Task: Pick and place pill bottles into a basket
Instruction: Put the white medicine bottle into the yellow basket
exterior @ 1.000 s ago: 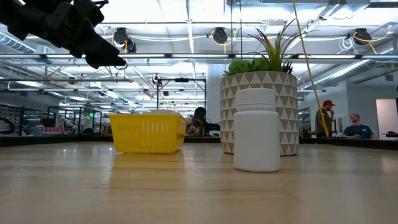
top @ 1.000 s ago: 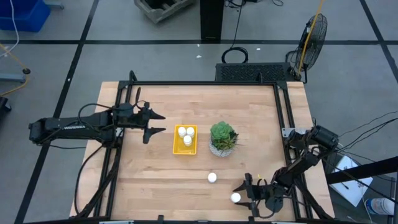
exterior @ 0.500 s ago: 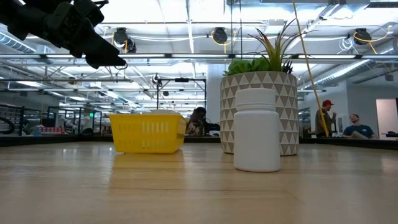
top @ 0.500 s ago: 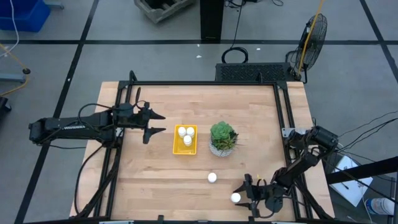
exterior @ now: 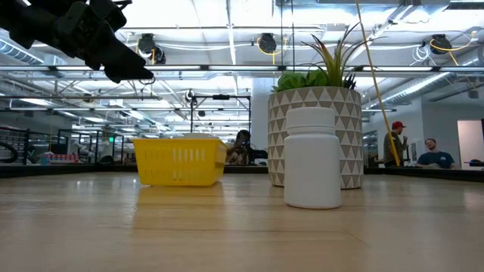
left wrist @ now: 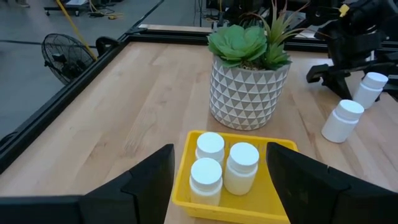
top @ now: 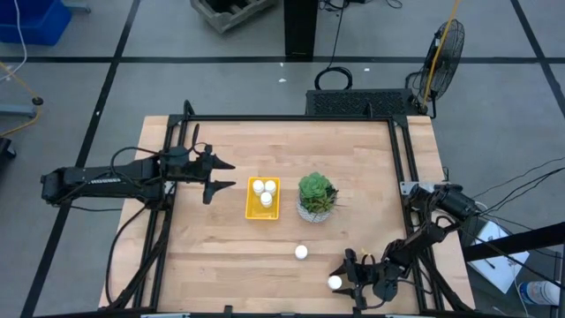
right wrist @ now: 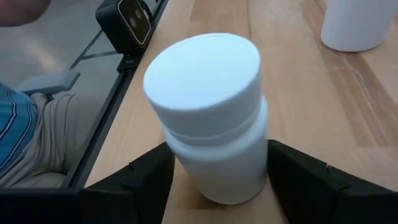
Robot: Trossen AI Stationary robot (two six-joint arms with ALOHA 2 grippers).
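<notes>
Three white pill bottles [left wrist: 222,165] stand in the yellow basket [top: 263,198], which sits on the table left of a potted plant [top: 316,196]. One pill bottle [top: 301,252] stands alone nearer the front edge. Another pill bottle [top: 335,282] stands at the near edge, and my right gripper [top: 347,279] is starting to close on it. My left gripper [top: 221,175] hangs open above the table, left of the basket, holding nothing. My right gripper has the pill bottle's body [right wrist: 214,168] below the cap, not yet pinched, between its two fingers [right wrist: 149,180], one on either side. The fingers come nearly level, slanting down, from the table's right. The bottle's bottom [right wrist: 227,198] is on the table.
The potted plant stands just right of the basket. A black frame [top: 402,168] runs along the table's edges. A person's striped sleeve [right wrist: 12,130] shows beyond the near edge, next to a small camera [right wrist: 127,22]. Bare wood lies between basket and front edge.
My right arm has sunk a little over the near right corner, with its gripper staying at the bottle by the near edge. The bottles and the basket stand where they were.
</notes>
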